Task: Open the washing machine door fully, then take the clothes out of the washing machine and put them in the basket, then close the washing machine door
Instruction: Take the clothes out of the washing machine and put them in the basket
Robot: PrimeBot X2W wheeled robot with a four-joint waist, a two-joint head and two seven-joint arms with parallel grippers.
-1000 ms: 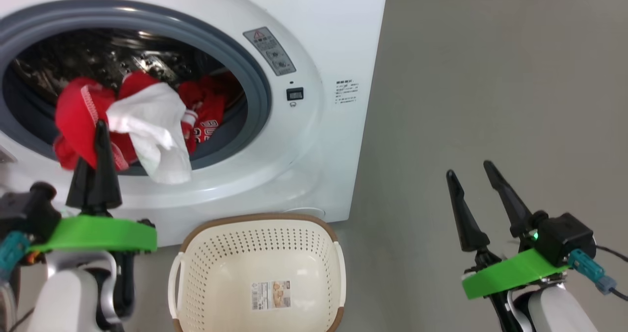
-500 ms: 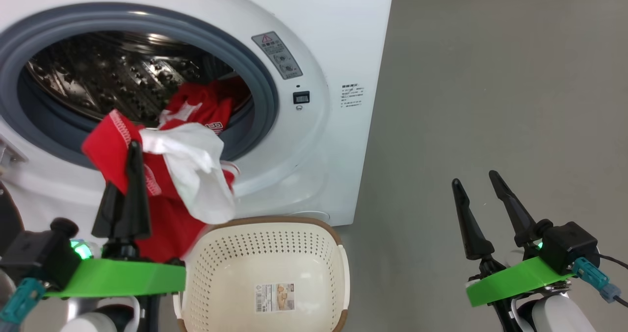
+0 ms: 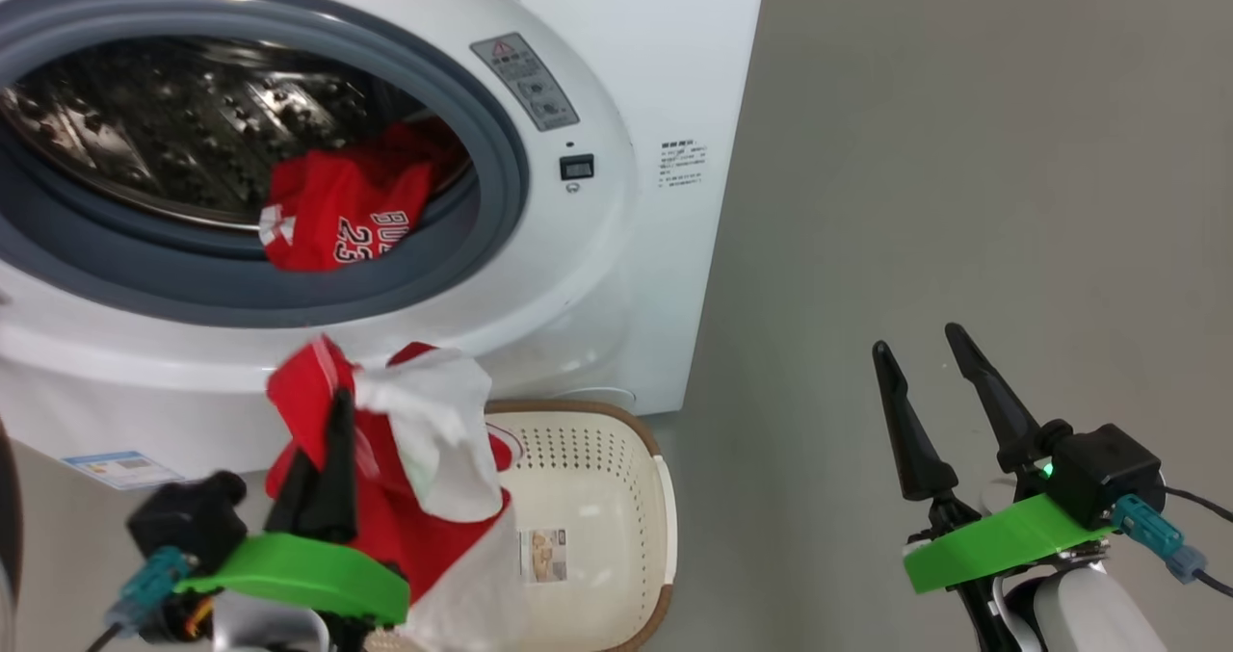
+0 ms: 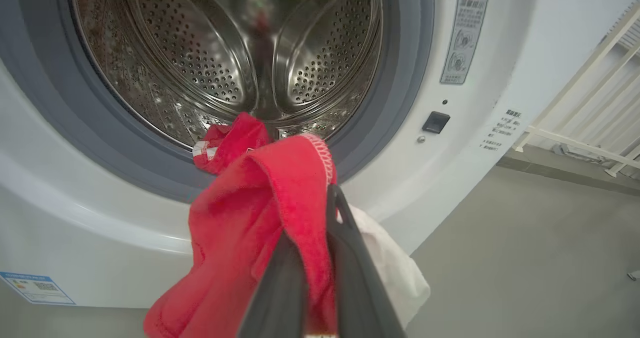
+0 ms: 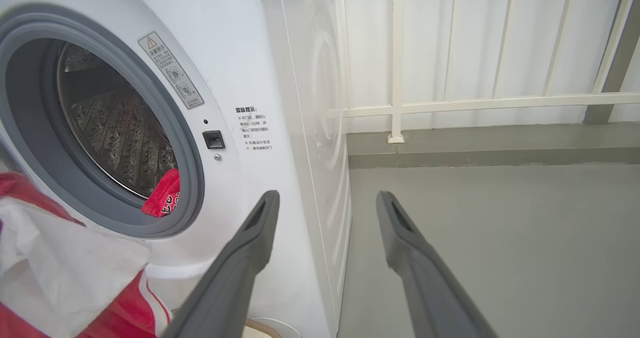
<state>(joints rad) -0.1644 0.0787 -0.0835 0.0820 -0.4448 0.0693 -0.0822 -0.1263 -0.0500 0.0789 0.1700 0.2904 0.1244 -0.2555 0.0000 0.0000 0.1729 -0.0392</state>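
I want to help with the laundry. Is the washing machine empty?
No, not empty. One red jersey with white lettering lies inside the washing machine, at the bottom of its drum.

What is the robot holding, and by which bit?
The left jaws pinch the clothes by a red fold near a stitched edge. The right jaws are open, empty.

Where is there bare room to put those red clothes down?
The basket is bare in its right half. Floor between the washing machine and the right fingers is open. Crowded: the basket's left side, under the clothes in the left fingers.
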